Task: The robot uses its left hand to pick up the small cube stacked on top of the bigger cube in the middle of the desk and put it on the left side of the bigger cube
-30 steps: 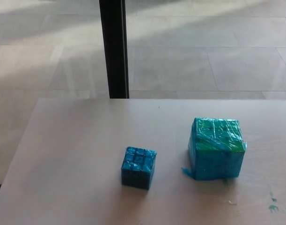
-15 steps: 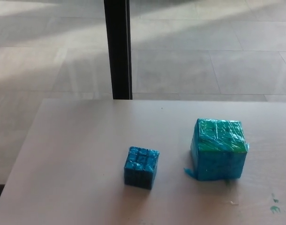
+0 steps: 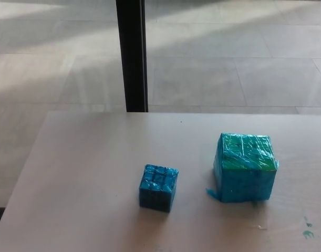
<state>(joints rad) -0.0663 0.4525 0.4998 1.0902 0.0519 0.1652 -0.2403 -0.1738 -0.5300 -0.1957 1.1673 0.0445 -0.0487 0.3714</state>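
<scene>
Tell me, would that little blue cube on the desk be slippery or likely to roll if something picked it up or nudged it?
The small cube looks wrapped in glossy blue tape, so it may be a bit slick to hold. Its flat faces and square edges suggest it would slide rather than roll on the desk. It sits flat and squat, apart from the bigger cube, so tipping seems unlikely.

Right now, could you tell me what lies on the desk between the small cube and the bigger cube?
Nothing: in the head view, only bare desk separates the small cube from the bigger cube. They stand apart.

desk (image 3: 86,173) cropped at bottom, right
</scene>
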